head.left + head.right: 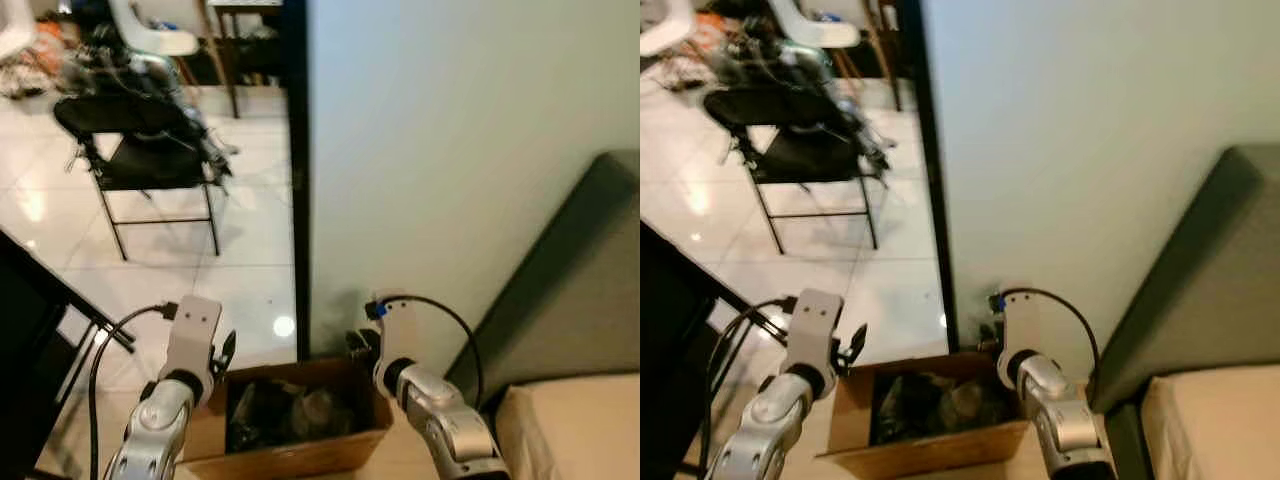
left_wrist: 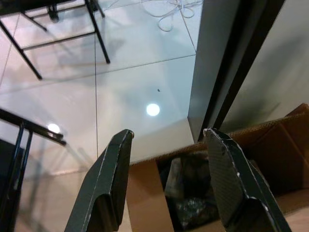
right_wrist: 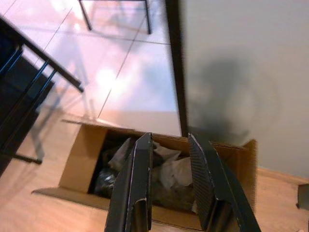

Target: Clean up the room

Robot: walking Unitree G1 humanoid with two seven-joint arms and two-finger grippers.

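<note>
From the left eye view, you have an open brown cardboard box (image 1: 300, 440) on the floor against the base of the pale wall (image 1: 440, 150), already holding dark crumpled rubbish (image 1: 285, 410). The left gripper (image 1: 222, 355) hangs over the box's left edge and the right gripper (image 1: 358, 342) over its back right corner; from up here you cannot tell how either pair of fingers stands. A black folding chair (image 1: 150, 160) piled with cables sits well apart on the glossy white tile floor (image 1: 250, 270), and a grey-green upholstered headboard (image 1: 580, 260) rises on the right.

The right eye view gives you the same layout, with a black metal frame (image 1: 680, 290) close to the left arm.

In the left wrist view, the two black fingers (image 2: 106, 188) are spread wide with nothing between them, aimed at the box's near flap and the black door edge (image 2: 241, 63) behind it.

In the right wrist view, the fingers (image 3: 137, 183) stand a narrow gap apart, empty, pointing forward over the box toward its back edge, with grey and pale wrappers (image 3: 169, 176) below.

Both grippers look empty, so I'd judge you are between pickups. Watch the box wall: lowering either arm could catch the cardboard and tip or drag it. Turning left risks snagging the left arm's cable on the black frame.
</note>
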